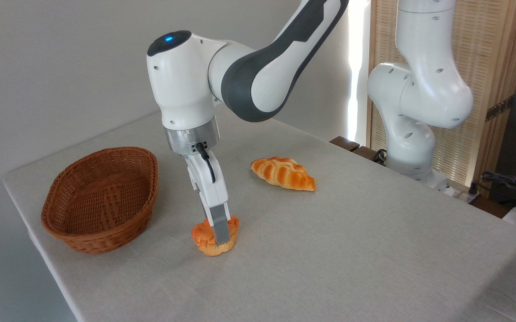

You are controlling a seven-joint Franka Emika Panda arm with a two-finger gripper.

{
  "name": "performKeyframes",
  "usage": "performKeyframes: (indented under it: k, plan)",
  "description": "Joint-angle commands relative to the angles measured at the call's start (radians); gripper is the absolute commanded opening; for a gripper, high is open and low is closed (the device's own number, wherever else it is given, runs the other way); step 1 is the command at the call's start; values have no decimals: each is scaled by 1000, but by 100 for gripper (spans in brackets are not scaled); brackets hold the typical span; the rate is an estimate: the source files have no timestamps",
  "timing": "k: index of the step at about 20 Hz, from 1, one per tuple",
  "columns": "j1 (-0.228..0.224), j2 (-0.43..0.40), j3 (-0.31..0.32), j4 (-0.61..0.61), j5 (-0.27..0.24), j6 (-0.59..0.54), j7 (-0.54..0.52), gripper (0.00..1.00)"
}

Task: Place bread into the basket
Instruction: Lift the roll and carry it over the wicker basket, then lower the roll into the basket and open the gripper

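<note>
The bread (202, 236), a small round bun with a glossy orange top and paler base, rests on the table near its front edge. My gripper (218, 238) comes straight down onto it. The near grey finger (221, 229) lies flat against the bun's front side, the far finger is hidden behind the bun, and the jaws are only starting to close on it. The bun leans slightly to the left and still touches the cloth. The basket (101, 197), oval brown wicker and empty, stands to the left of the bun, about a hand's width away.
A longer braided orange loaf (283, 173) lies behind and to the right of the gripper. The arm's white base (412, 134) stands at the table's far right edge, with cables (508, 183) beyond it. The table's left edge runs just past the basket.
</note>
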Motion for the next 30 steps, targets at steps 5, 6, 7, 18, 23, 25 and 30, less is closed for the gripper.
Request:
performKeyframes:
  k: [5,6,7,18,23,25,30]
  plan:
    - [-10,-2,0,139,-10,-59,1,25]
    - [-10,6,-22,206,-42,-92,-2,25]
    - [-10,33,-32,280,-83,-125,-26,26]
    - [-7,288,-198,501,-117,105,-496,74]
    - [-3,303,-217,474,-113,157,-485,100]
    - [2,314,-217,465,-110,159,-481,100]
    - [2,315,-217,454,-58,163,-482,100]
